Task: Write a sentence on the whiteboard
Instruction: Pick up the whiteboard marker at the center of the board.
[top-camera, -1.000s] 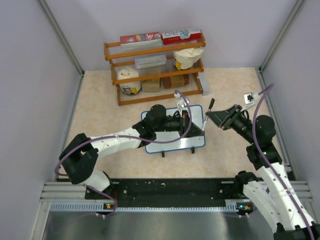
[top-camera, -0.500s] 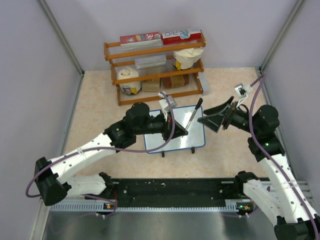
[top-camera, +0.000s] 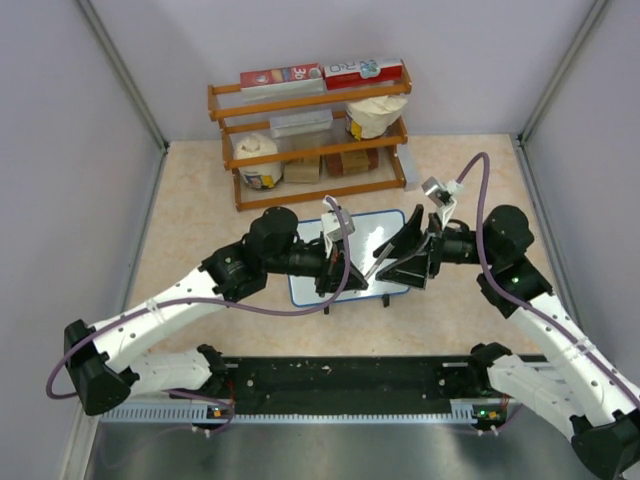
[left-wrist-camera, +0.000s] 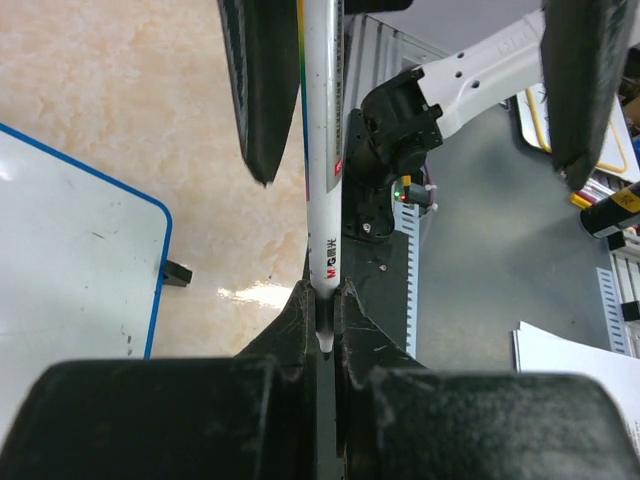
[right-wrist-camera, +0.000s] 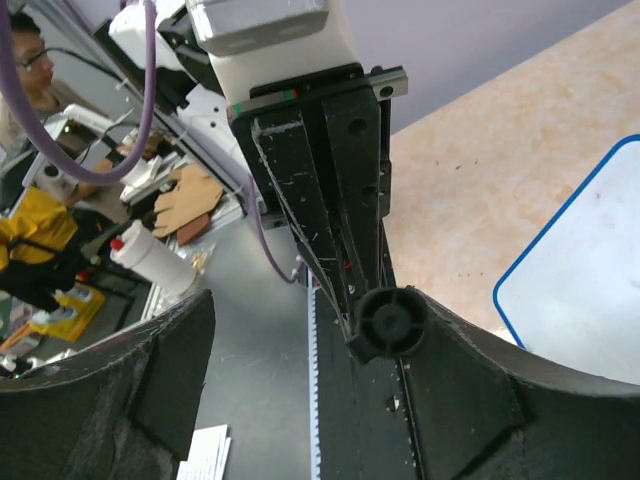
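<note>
Top external first: left gripper (top-camera: 338, 272) reaches over the whiteboard (top-camera: 390, 225), which sits mid-table, and meets the right gripper (top-camera: 402, 262) nose to nose, the marker (top-camera: 378, 267) bridging them. Beige marbled table (top-camera: 190, 220), a wooden rack (top-camera: 310, 100) of boxes and tubs at the back, pale walls all round.

Left wrist: its own jaws are clamped tight on the tail of the white barrel. The right's fingers (left-wrist-camera: 262, 90) stand wide apart either side of the far end. The board corner shows bare, no words I can read.

Right wrist: the black cap (right-wrist-camera: 392, 322) sits between gaping fingers, nothing gripped. Looks like a handover; next, the right must close squarely on that cap before the left lets go.
</note>
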